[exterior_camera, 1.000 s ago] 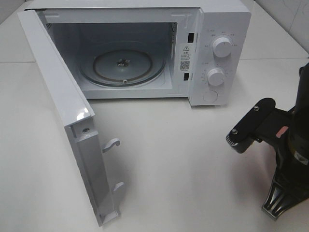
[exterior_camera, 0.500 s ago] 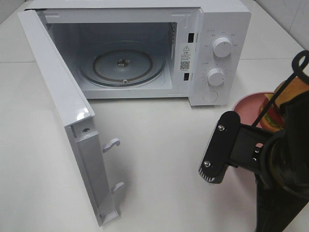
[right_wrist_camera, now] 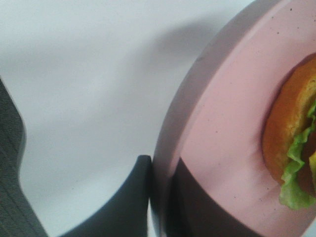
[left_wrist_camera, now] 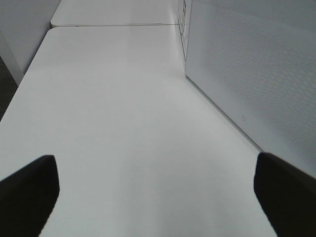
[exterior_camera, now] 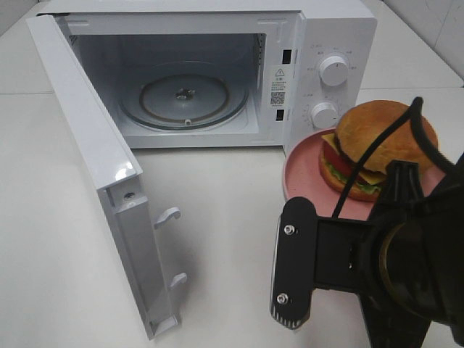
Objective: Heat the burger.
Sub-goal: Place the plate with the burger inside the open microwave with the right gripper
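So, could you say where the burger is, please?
Exterior high view, right side: the burger sits on the pink plate held by the right tool, in front of the microwave, by its dials.

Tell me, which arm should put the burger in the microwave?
Right, probably. The right tool grips the pink plate carrying the burger, beside the open microwave. The left tool is open and empty.

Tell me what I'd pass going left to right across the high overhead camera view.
Open microwave door → glass turntable → warning label → burger on the pink plate.
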`<state>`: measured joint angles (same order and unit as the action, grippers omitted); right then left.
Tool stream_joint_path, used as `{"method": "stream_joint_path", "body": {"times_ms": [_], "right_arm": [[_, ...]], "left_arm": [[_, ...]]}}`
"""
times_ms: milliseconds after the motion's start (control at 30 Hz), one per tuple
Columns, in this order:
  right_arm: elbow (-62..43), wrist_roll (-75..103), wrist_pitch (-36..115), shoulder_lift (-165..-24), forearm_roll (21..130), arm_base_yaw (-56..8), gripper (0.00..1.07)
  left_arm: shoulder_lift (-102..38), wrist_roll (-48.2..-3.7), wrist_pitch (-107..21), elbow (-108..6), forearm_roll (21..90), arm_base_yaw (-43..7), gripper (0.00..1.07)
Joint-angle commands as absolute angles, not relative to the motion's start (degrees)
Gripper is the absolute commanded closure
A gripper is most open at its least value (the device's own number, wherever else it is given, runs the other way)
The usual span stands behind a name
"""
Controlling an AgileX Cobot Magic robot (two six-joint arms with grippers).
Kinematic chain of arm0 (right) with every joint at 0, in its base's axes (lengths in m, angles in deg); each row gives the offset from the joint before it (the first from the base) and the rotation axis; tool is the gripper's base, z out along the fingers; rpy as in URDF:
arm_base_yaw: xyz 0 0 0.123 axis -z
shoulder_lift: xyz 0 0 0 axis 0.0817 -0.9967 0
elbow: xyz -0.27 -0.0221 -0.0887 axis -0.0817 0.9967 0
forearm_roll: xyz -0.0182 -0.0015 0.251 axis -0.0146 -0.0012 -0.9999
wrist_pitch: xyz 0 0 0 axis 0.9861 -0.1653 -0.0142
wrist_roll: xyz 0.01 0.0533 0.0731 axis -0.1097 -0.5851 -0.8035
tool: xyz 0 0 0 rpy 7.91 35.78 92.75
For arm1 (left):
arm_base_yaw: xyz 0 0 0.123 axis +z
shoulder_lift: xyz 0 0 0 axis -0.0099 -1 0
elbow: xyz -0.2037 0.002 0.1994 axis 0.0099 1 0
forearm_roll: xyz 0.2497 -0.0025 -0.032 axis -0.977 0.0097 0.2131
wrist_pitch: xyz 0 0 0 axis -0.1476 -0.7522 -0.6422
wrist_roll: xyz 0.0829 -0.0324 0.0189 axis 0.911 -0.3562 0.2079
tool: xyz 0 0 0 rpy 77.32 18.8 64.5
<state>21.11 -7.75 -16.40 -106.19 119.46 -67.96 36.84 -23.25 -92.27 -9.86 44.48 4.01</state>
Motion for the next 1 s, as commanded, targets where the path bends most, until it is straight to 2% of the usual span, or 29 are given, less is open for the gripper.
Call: {"method": "stream_joint_path", "body": {"times_ms": [33,333,800,867,1000], "right_arm": [[21.29,-0.59,-15.36,-105.73,123.64,-68.19,1.07],[21.29,20.21,-8.89,-105.73,123.07,-68.02,1.07],[21.29,24.16,-0.75,-105.79,128.80,-67.16,1.07],[21.29,24.39,3.37,-105.79,128.91,-63.90,1.07],[21.23,26.05,5.72,-105.96,128.28,-61.78,1.07]], "left_arm": [[37.87,-23.19,-91.81,-9.69,44.71,3.66,0.02],[37.87,-23.19,-91.81,-9.69,44.71,3.66,0.02],[37.87,-23.19,-91.81,-9.69,44.71,3.66,0.02],[37.87,-23.19,-91.81,-9.69,44.71,3.66,0.02],[37.87,-23.19,-91.81,-9.69,44.71,3.66,0.02]]}}
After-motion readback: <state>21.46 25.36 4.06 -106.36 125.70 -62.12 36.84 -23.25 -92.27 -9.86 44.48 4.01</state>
